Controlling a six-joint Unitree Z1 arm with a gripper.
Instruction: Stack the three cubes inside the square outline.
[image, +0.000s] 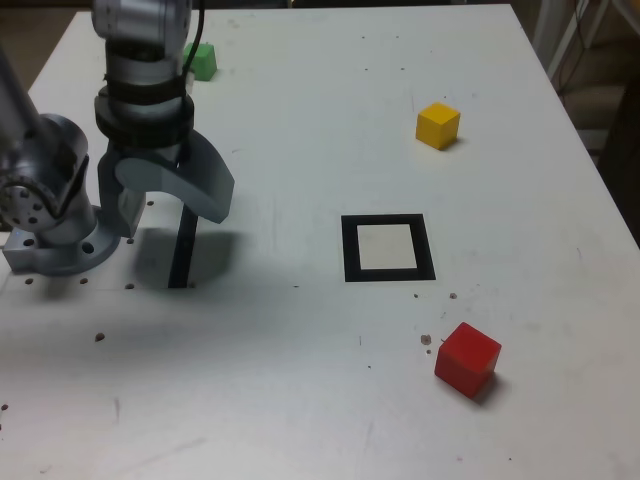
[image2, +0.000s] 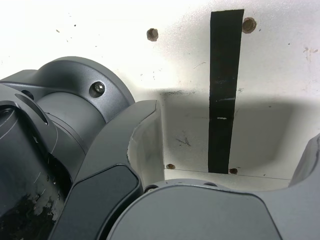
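While the end effector (image: 172, 215) hangs above the tabletop (image: 290, 390) on the exterior view's left, its fingers stand spread wide, with nothing between them. The wrist view shows the black strip (image2: 223, 90) beneath that wide opening, lying flat, and the arm's base (image2: 85, 95) beside one finger.

All three cubes rest singly on the tabletop, well apart from one another. In the exterior view, the green cube (image: 201, 62) sits toward the far edge, just beside the dark cable and partly covered by it. The yellow cube (image: 437, 126) lies farther right, with a band of white surface between it and the right edge. The red cube (image: 467, 360) is nearest the camera, below and to the right of the square outline (image: 351, 250).

That outline lies flat, its white centre showing whole inside the black border. A broad stretch of pale surface separates it from the end effector, and white space also runs between its border and both the yellow and red cubes.
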